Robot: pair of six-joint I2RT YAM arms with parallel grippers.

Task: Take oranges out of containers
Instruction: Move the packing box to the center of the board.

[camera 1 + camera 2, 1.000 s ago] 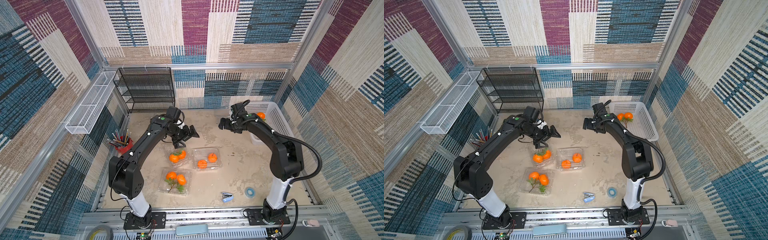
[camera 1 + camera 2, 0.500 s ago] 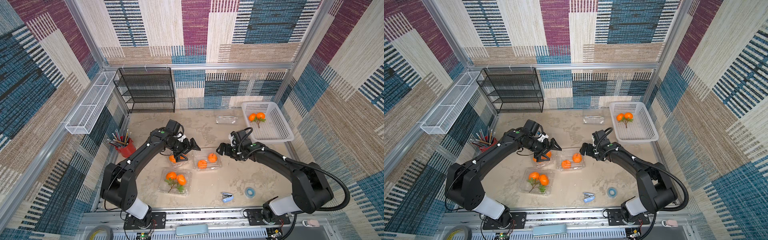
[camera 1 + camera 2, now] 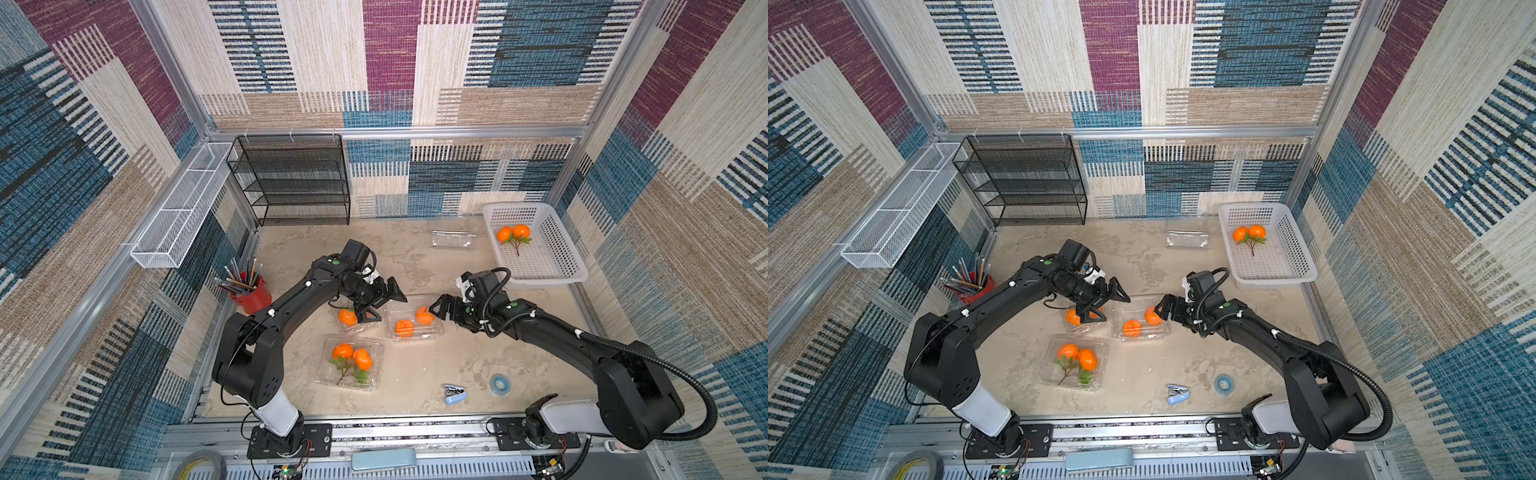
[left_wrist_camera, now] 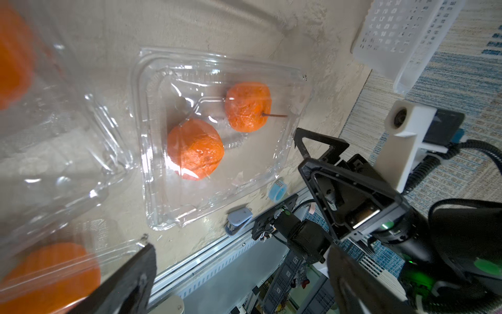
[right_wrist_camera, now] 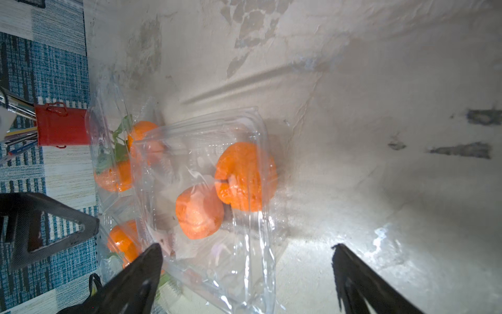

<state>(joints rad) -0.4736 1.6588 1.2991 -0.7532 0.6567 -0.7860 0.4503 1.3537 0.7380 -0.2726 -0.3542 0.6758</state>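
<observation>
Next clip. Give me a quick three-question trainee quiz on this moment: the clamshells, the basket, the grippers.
1. Multiple choice: how many clear containers have oranges inside? A) one B) three C) four
2. True or false: the white basket holds a pair of oranges.
3. Short answer: how do the jaws of the left gripper and the right gripper stand, and is anything gripped?

Key
1. B; the back container is empty.
2. True.
3. Both stand open, and neither grips anything.
</observation>
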